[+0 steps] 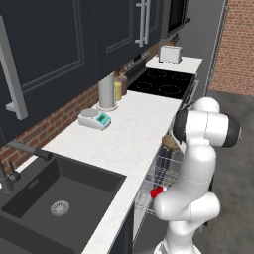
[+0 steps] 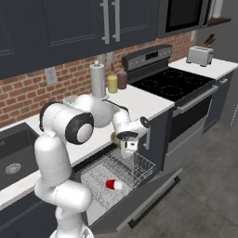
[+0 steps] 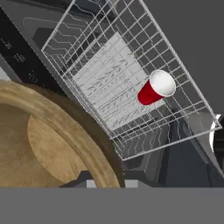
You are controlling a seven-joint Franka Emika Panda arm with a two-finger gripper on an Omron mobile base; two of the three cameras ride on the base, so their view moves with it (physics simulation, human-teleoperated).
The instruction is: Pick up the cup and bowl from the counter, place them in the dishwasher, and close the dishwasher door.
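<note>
- The gripper (image 2: pixel 128 148), at the centre of the right base view, is hanging over the pulled-out wire rack (image 2: pixel 122 171) of the dishwasher (image 2: pixel 100 204), its fingers clamped on the rim of the bowl (image 3: pixel 48 140).
- In the hand view the bowl is filling the lower left of the frame; in the left base view a tan edge of it (image 1: pixel 169 143) is peeking out at centre right, beside the arm.
- The cup (image 3: pixel 155 89) is lying on its side inside the rack, pale mouth showing, right of centre in the hand view.
- The dishwasher door (image 2: pixel 148 197) is hanging open, lower right in the right base view.
- The counter (image 1: pixel 131 130) is running diagonally through the left base view.
</note>
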